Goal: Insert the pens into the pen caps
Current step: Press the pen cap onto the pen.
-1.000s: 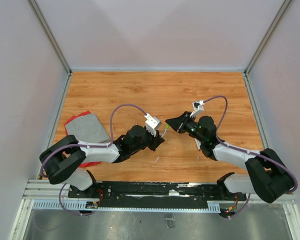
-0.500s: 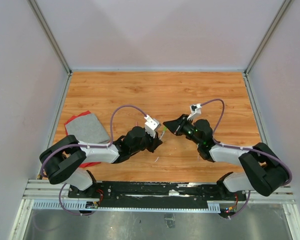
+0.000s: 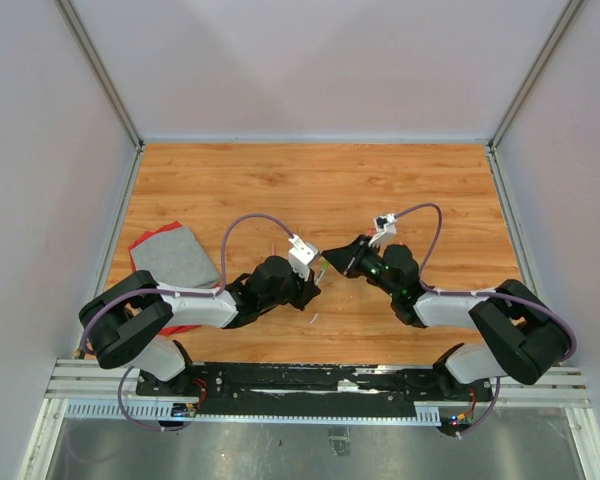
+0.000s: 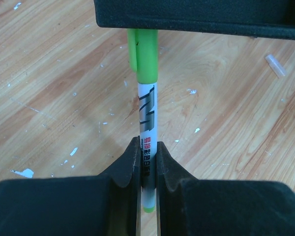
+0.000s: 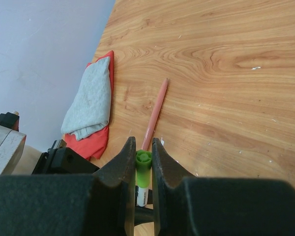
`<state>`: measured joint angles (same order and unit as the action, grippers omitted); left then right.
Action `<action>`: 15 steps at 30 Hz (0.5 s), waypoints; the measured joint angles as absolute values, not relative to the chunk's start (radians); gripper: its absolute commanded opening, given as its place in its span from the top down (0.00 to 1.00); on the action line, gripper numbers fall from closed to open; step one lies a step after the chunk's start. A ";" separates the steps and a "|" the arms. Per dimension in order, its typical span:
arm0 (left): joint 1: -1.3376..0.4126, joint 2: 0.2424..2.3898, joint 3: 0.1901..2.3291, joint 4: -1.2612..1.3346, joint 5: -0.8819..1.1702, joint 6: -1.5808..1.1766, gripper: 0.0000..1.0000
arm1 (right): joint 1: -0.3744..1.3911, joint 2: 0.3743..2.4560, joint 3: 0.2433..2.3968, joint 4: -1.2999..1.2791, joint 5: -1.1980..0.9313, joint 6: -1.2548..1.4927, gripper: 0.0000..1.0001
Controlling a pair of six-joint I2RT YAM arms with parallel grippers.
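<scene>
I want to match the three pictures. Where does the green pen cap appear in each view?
Top external: the green cap is a tiny speck slightly right of and below the picture's middle.
Left wrist: upper centre, just under the top edge.
Right wrist: bottom, left of centre, between the right fingers.
Shared landmark: the white pen joining the cap, seen in both wrist views.
</scene>
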<state>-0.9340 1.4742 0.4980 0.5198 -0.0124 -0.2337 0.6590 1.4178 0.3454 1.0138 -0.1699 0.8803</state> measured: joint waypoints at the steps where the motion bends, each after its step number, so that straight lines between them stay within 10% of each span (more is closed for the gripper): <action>1: -0.934 1.474 0.498 0.521 -0.010 -0.233 0.99 | 0.659 1.405 0.346 1.000 -0.167 0.878 0.98; 15: -0.939 1.474 0.561 0.764 -0.009 -0.229 1.00 | 0.696 0.993 0.590 0.335 -0.065 0.609 0.38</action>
